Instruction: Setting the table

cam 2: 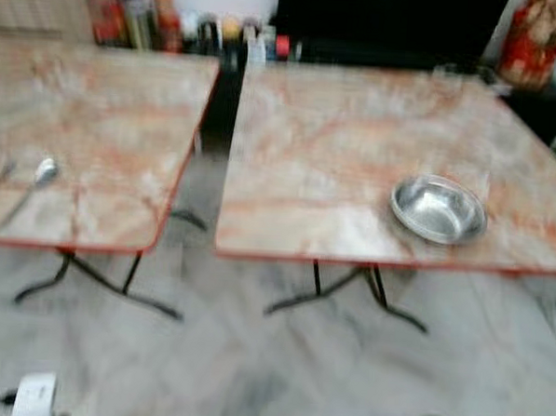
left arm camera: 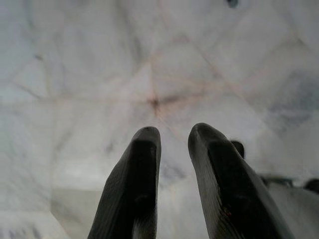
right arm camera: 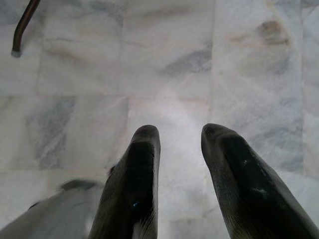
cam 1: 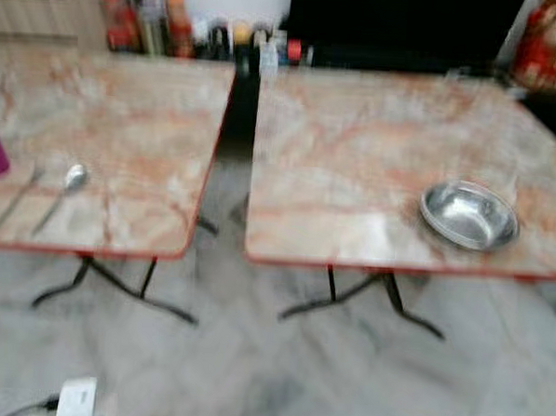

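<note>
left eye view: steel bowl (cam 1: 469, 214) on right bench (cam 1: 355, 156), light, stiff, slippery; grip its rim. left hand (left arm camera: 174, 137) and right hand (right arm camera: 180, 134) released, over floor (right arm camera: 169, 59).

Both eye views are blurred, evenly lit; wrist views sharper, softly bright.

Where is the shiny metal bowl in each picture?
Left eye view: the metal bowl sits near the front edge of the right-hand table.
Right eye view: the same bowl, near that table's front edge, closer to the picture's middle.
Left wrist view: floor tiles beyond the left claw, no bowl.
Right wrist view: floor tiles beyond the right claw, no bowl.
Shared landmark: the spoon on the left-hand table.
</note>
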